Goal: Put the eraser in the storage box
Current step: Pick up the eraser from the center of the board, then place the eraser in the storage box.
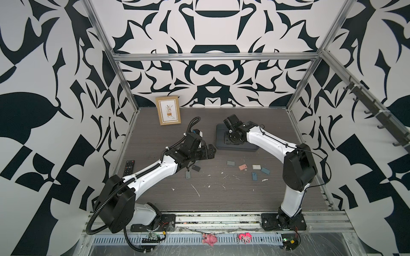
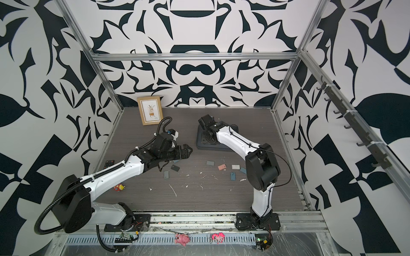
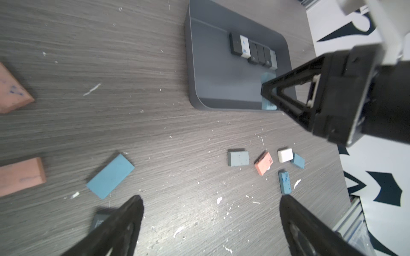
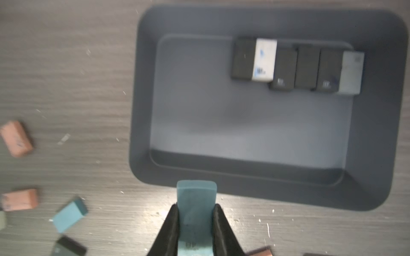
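Operator: Bench (image 1: 221, 199) first. What is it like?

Observer: Grey wood-grain, flecked with white crumbs. Both arms rise from its front edge.

Operator: Their poses?

Observer: The left arm (image 1: 155, 170) lies low, with its forearm stretched toward the middle and its wrist level above the surface. The right arm (image 1: 289, 199) stands upright from its base to a high elbow. From there its forearm slopes down toward the far side, and the wrist is bent downward.

Operator: Bent over what?

Observer: The storage box (image 1: 219, 138), a dark slate-grey tray lying flat toward the back. The wrist hides much of it in both top views.

Operator: And each gripper?

Observer: The left gripper (image 3: 211, 199) is spread wide with nothing between its fingers, and it points toward the box. The right gripper (image 4: 196, 207) is pinching the eraser (image 4: 196, 192), a teal-blue block, by its long sides.

Operator: Where is that eraser?

Observer: It is off the bench, at the box's rim on the side nearest the loose pieces. In the right wrist view its free end overlaps that rim. I cannot tell whether it has cleared the rim.

Operator: Anything inside?

Observer: A row of erasers (image 4: 297, 64), dark and white, sits side by side along the far wall. On the bench between the arms lie a salmon eraser (image 1: 243, 166), a white eraser (image 1: 257, 166) and several blue-grey ones.
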You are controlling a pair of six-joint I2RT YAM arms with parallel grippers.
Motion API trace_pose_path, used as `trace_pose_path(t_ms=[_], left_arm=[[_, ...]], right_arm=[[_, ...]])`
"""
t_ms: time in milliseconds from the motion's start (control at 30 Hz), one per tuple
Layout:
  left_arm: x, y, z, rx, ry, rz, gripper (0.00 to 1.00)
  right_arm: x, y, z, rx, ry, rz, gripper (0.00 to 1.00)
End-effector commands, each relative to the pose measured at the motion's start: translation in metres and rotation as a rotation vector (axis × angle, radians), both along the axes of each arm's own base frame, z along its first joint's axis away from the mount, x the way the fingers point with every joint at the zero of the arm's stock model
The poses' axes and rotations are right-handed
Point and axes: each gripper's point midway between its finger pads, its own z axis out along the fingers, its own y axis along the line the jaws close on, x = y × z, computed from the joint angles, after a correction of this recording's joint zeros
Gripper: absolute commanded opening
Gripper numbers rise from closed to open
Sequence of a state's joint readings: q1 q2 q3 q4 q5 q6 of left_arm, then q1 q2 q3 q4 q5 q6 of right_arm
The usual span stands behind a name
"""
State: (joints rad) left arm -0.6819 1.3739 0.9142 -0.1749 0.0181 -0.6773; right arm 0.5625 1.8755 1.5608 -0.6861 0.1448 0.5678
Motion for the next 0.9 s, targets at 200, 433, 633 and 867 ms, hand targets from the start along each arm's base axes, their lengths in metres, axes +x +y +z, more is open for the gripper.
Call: trace_pose_path(t_ms=[200,433,633,867], left_arm=[[0.033,-0.021,0.028,-0.105,-0.032,-0.009,0.99],[0.051,-0.029,0.026,-0.154,-0.008,-0.001,0.99],[0.062,-0.029,0.023,-0.17,0.001,0.005,0.99],[0.071,-0.026,0.015,-0.172,0.019,0.012,0.99]], right_arm=[[0.063,-0.012,-0.001,0.041,0.0,-0.062,0.26],[0.093,-0.013,-0.019,0.045,0.016,-0.083,0.26],[0.109,-0.008,-0.036,0.038,0.031,-0.08,0.26],[0.123,-0.005,-0.052,0.025,0.039,-0.08,0.27]])
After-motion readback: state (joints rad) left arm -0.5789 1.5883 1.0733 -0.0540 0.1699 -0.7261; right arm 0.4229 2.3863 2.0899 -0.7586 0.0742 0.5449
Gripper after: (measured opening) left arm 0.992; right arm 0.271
